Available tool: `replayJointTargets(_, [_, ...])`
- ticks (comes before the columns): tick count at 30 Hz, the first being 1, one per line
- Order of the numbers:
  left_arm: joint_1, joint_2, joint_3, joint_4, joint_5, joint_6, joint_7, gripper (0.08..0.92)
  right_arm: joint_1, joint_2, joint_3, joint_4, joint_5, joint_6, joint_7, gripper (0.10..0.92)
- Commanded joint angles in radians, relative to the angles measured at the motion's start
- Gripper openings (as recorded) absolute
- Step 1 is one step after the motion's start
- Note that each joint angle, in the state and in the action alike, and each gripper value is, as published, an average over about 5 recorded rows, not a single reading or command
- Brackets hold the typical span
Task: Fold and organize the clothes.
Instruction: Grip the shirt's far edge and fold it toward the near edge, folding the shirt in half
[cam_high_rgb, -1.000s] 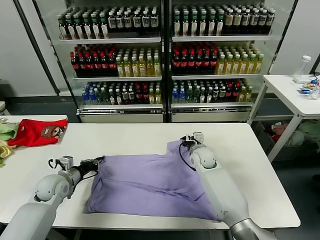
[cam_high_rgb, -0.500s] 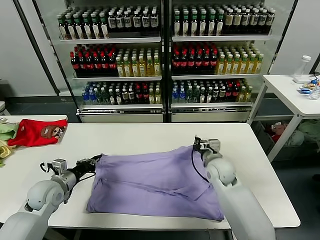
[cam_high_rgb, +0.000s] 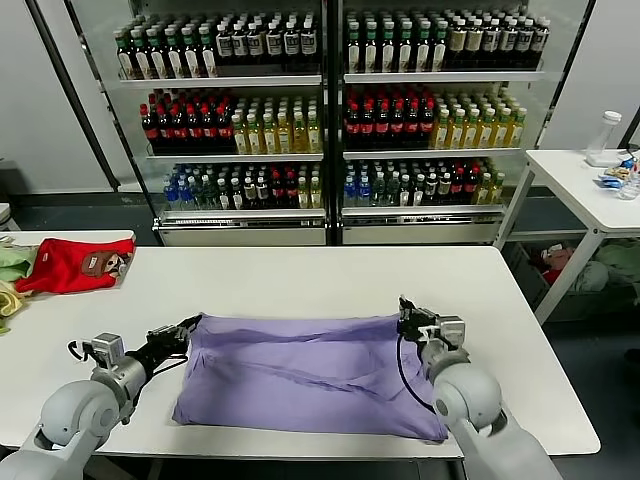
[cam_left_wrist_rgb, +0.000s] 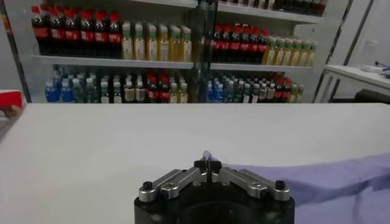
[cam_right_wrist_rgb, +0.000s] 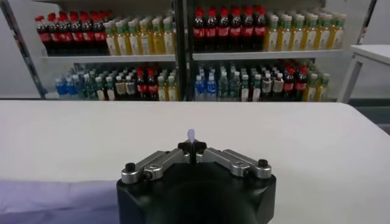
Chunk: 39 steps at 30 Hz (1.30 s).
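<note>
The lavender T-shirt (cam_high_rgb: 305, 375) lies spread on the white table (cam_high_rgb: 300, 275), its long axis running side to side between the two arms. The left gripper (cam_high_rgb: 187, 327) is clamped on the shirt's far left corner, and the right gripper (cam_high_rgb: 405, 320) is clamped on its far right corner; each wrist view shows a small tuft of purple cloth pinched between closed fingertips (cam_left_wrist_rgb: 208, 163) (cam_right_wrist_rgb: 191, 141). The far edge of the shirt is stretched nearly straight between the two grips, while the rest of the cloth lies toward the robot, reaching close to the table's near edge. Both arms are equally placed, one at each end of that edge.

The next move probably turns on carrying this held edge together, either toward the robot to fold or away to flatten. Beyond the grippers there is open tabletop up to the far edge. The red garment (cam_high_rgb: 73, 264) sits well apart at the far left. Whether the near hem lies flat or doubled under is hard to tell from the head view.
</note>
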Motion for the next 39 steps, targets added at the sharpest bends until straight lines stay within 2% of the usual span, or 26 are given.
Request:
replayJointTargets(1, [0.105,0.004,-0.035,-0.072,-0.009,-0.011,-0.003,0.082,-0.110,-0.016,0.026,0.110,0.005,-0.004,0.008,0.116])
replayJointTargets(12, [0.259,0.013,-0.129,-0.178,0.013,0.092,0.000,0.082,-0.157,-0.017,0.044,0.115,-0.056,0.001,0.012,0.116])
replayJointTargets(24, [0.320,0.036,-0.181,-0.250,0.007,0.112,-0.011,0.082,-0.204,-0.023,0.059,0.172,-0.058,-0.004,0.026,0.116])
replayJointTargets(33, [0.341,0.034,-0.165,-0.255,0.012,0.119,-0.031,0.082,-0.230,-0.018,0.056,0.143,-0.059,-0.003,0.023,0.116])
replayJointTargets(39, [0.347,0.036,-0.177,-0.256,0.011,0.117,-0.033,0.082,-0.245,-0.020,0.072,0.178,-0.058,-0.004,0.024,0.116])
